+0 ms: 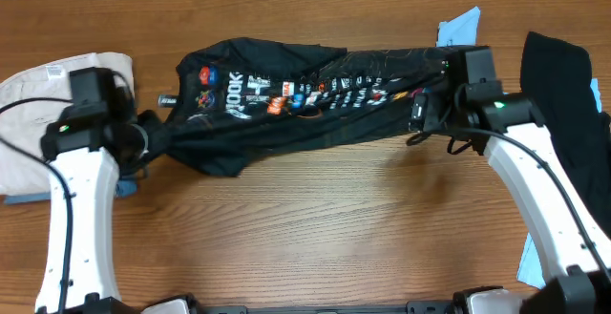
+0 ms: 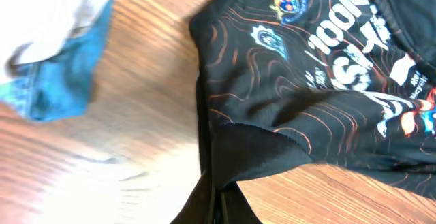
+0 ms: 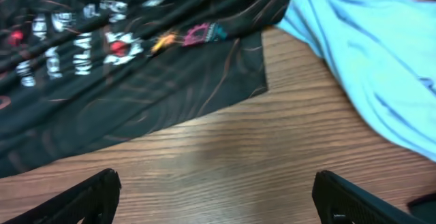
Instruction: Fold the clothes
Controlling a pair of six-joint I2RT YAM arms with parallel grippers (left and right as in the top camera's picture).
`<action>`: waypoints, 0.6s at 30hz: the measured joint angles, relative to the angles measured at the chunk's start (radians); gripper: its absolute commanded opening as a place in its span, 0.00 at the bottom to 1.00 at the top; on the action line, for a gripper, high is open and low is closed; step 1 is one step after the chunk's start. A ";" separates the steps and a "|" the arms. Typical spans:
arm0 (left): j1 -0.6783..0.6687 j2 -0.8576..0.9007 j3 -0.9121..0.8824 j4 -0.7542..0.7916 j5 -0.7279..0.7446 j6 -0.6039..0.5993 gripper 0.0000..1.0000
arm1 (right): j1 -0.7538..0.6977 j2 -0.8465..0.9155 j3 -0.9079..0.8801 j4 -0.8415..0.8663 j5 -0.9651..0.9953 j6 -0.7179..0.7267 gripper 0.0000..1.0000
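The wooden surface (image 1: 315, 219) is ending at a far edge just inside the top of the overhead view. The jersey (image 1: 286, 114) is lying across its middle in a long, crumpled band, reaching from one arm to the other, with its logos facing up and its shape too bunched to read.

The black garment (image 1: 558, 75) is sitting at the far right, cut off by the frame and partly covered by the right arm (image 1: 535, 152). A cream cloth (image 1: 33, 90) is lying under the left arm (image 1: 81, 180). The blue shirt (image 3: 368, 54) is touching the jersey's right end.

The left arm is reaching in low over the jersey's left end. The left jaws are pinching a gathered fold of jersey (image 2: 306, 101), though black cloth is making them hard to pick out. A blurred denim-blue cloth (image 2: 65, 74) is lying beside it.

The right arm is bending inward over the jersey's right end. The right jaws are spread wide, their fingers (image 3: 88, 197) hanging above bare wood, just beside the hem.
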 measured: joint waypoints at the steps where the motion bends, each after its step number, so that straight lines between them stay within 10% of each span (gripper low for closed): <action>1: 0.012 0.000 0.000 -0.006 0.000 0.006 0.04 | 0.000 0.016 0.000 0.003 0.000 0.006 0.93; 18: 0.017 0.028 0.000 -0.022 0.000 0.010 0.04 | 0.000 0.289 0.000 0.295 -0.093 0.077 0.75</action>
